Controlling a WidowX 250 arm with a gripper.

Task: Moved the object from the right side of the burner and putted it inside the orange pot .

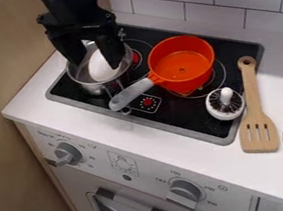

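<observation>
Reader: Which step is shown?
Annotator: The approach, by judgement; grasp and transfer remain. The gripper (101,63) is spread, its fingers on either side of a white rounded item (104,73) in the metal pot (87,81); no firm pinch is apparent.
Reader: And the object to be moved?
Annotator: Probably the white mushroom-like piece (225,103), dark gills and pale stem uppermost. It rests on the burner (183,116), well to the right of the gripper in view and nearer the camera, past the orange pot (182,65), which stands closer to the gripper on that same side.
Reader: What does the next move call for?
Annotator: The gripper should rise clear of the metal pot's rim, cross above the orange pot, descend astride the stem and close. A low path could strike the grey handle (131,94); a lift and short return would then set the piece inside
</observation>
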